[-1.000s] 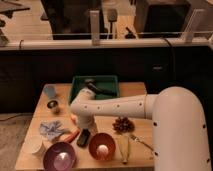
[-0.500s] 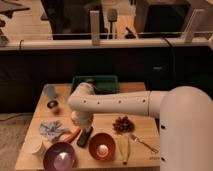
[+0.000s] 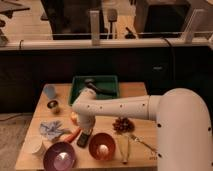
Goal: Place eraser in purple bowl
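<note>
The eraser [image 3: 83,139] is a small black block lying on the wooden table [image 3: 142,97], between the carrot [image 3: 71,135] and the orange-brown bowl [image 3: 102,146]. The purple bowl [image 3: 60,156] stands at the front left, just left of and below the eraser. My white arm reaches in from the right and bends down. The gripper [image 3: 85,128] hangs right above the eraser, at or very near its top end. Its tips are hidden by the wrist.
A green tray [image 3: 95,82] with a dark long-handled tool [image 3: 98,89] sits at the back. A blue cup [image 3: 49,91], a small metal cup [image 3: 53,105], a crumpled cloth [image 3: 50,130], a white cup [image 3: 35,147], a dark cluster [image 3: 121,125] and utensils [image 3: 131,143] lie around.
The arm's bend and the wrist are about where they were, over the eraser. The eraser and bowls have stayed in place.
</note>
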